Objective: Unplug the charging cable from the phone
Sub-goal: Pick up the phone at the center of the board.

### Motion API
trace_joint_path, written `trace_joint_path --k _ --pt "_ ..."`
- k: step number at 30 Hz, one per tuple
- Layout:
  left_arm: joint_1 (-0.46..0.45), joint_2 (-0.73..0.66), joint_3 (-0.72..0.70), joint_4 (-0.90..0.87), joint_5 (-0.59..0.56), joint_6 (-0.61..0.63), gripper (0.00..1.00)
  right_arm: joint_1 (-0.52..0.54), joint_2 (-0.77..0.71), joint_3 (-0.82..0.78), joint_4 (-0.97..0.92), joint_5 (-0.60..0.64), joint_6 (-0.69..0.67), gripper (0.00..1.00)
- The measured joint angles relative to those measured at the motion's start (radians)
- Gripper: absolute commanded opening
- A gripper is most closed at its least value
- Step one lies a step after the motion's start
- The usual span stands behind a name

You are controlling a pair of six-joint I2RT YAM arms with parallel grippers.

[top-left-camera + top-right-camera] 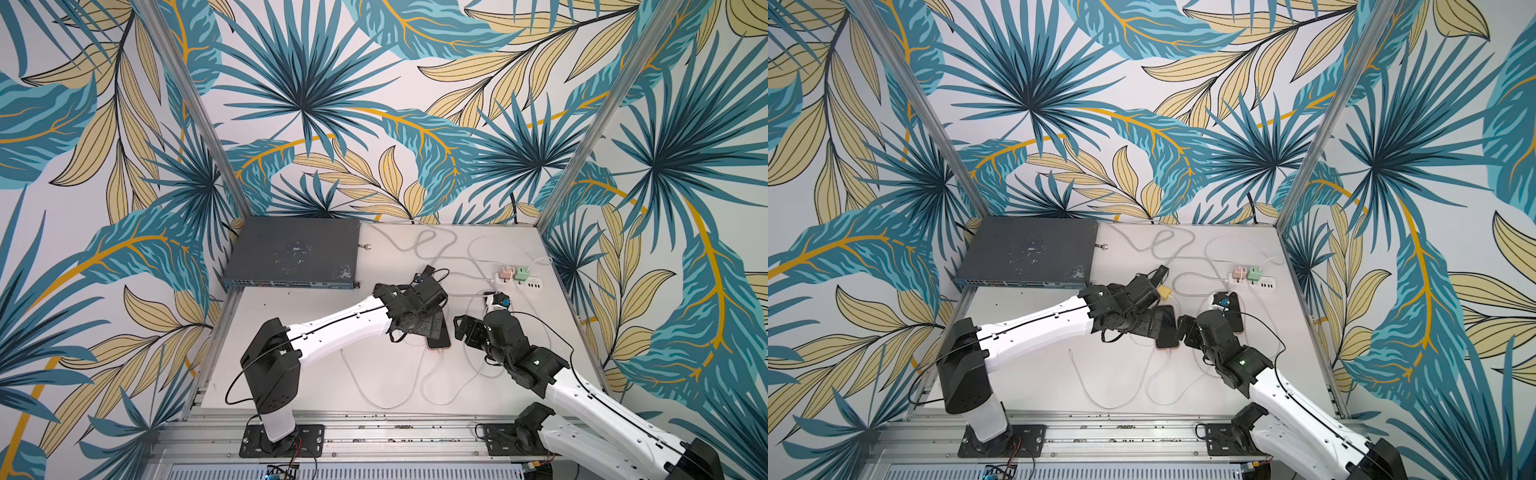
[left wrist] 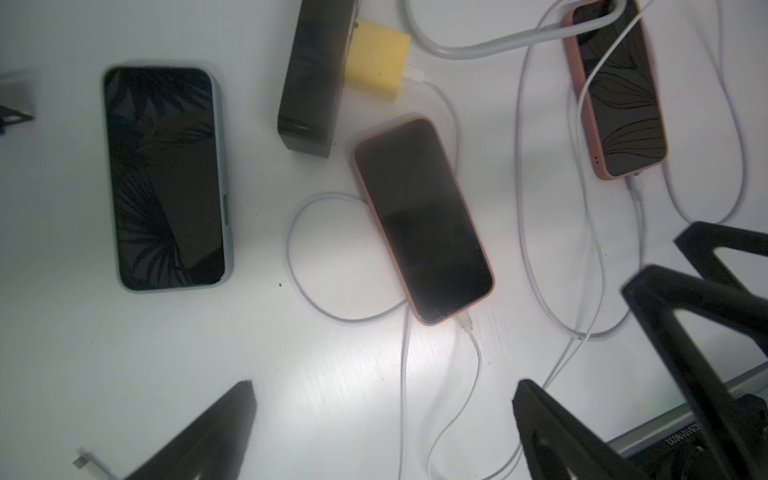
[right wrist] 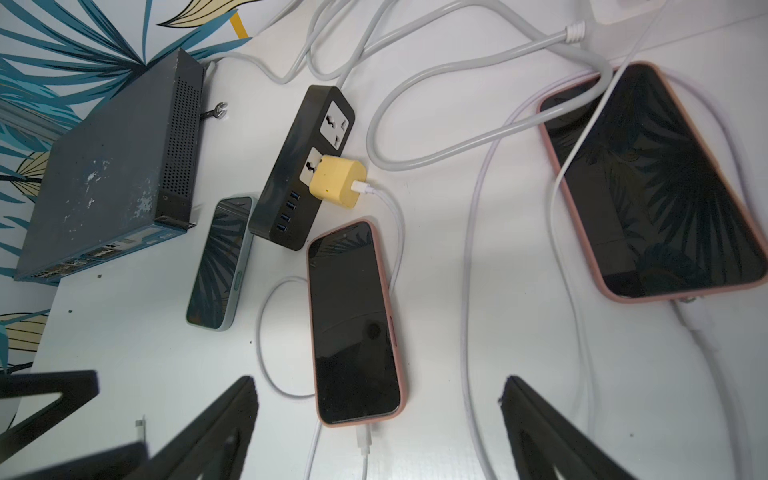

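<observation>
A pink-cased phone (image 3: 355,324) lies screen up on the white table, also seen in the left wrist view (image 2: 424,220) and in both top views (image 1: 441,341) (image 1: 1169,334). A white charging cable's plug (image 3: 363,440) (image 2: 465,322) sits in the phone's bottom end. My right gripper (image 3: 376,415) is open, its fingers spread to either side of that end and plug, touching neither. My left gripper (image 2: 382,415) hangs open above the cable just past the plug, and partly covers the phone in a top view (image 1: 426,328).
A second pink-cased phone (image 3: 652,187), also plugged in, lies to the right. A grey-green phone (image 3: 220,262) lies uncabled beside a black power strip (image 3: 303,166) holding a yellow charger (image 3: 336,180). A dark network switch (image 1: 291,253) stands at the back left, a white power strip (image 1: 519,282) at the back right. Loose cables loop over the table.
</observation>
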Motion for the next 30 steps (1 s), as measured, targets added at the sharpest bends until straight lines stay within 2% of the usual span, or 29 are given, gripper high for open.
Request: trace_joint_path --k 4,7,8,11,14,18,24,28,30 --pt "-0.071 -0.117 -0.049 0.129 -0.113 0.022 1.0 -0.003 -0.005 -0.008 0.012 -0.003 -0.005 0.93" --pt "-0.11 -0.285 -0.228 0.363 -0.212 0.072 1.0 -0.004 -0.022 -0.016 0.014 -0.003 -0.008 0.93" --pt "-0.12 -0.368 -0.333 0.488 -0.245 0.066 1.0 -0.005 -0.031 -0.019 0.019 -0.003 -0.009 0.93" --pt "-0.072 -0.488 -0.542 0.75 -0.237 0.005 1.0 -0.006 -0.037 -0.019 0.032 -0.003 -0.012 0.93" --pt "0.014 -0.467 -0.586 0.846 -0.165 -0.016 0.98 -0.01 -0.043 -0.021 0.039 -0.003 -0.015 0.93" --pt "0.032 -0.351 -0.449 0.792 -0.055 -0.008 0.94 -0.029 -0.059 -0.024 0.038 -0.002 -0.016 0.94" --pt "0.021 -0.059 0.002 0.426 0.009 -0.045 0.87 -0.087 -0.069 0.002 -0.03 0.023 -0.021 0.96" --pt "0.013 0.144 0.199 0.181 0.025 -0.117 0.96 -0.133 -0.118 0.031 -0.079 0.043 -0.03 0.96" --pt "0.01 0.233 0.261 0.062 0.028 -0.144 0.96 -0.15 -0.152 0.035 -0.092 0.05 -0.033 0.96"
